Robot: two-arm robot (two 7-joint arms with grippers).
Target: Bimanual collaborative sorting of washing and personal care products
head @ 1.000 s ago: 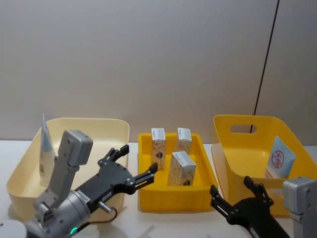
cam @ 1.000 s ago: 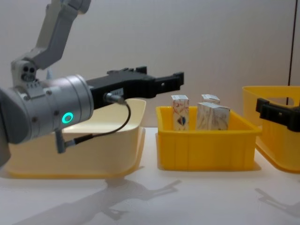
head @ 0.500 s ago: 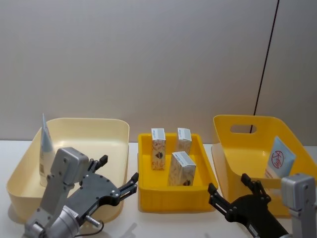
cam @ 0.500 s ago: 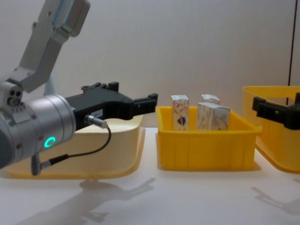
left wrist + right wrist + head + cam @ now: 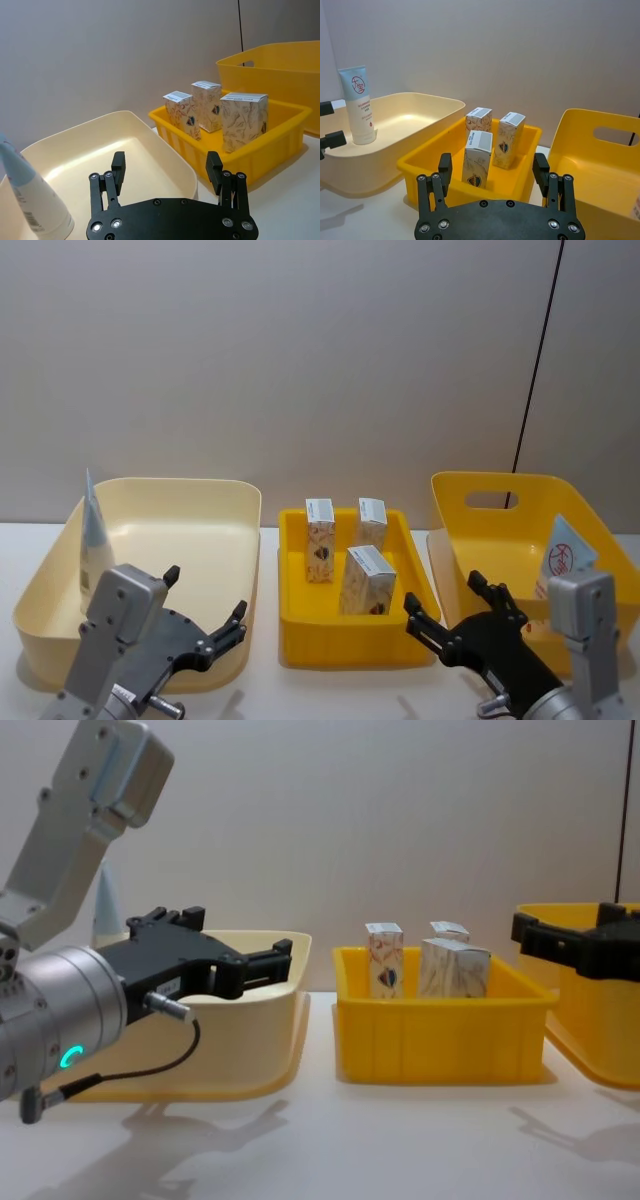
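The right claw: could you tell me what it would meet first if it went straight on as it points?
Probably the nearest carton in the small yellow bin; the open right claw looks level with the cartons, above the bin's wall, though depth is unclear.

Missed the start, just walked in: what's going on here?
A two-armed robot is sorting care products; neither arm holds anything. The left gripper hovers, jaws open, at the cream bin's near edge; the right gripper, also open, is near the front of the yellow bin. Three cartons stand in the middle tray; one tube stands in the cream bin, another leans in the yellow bin.
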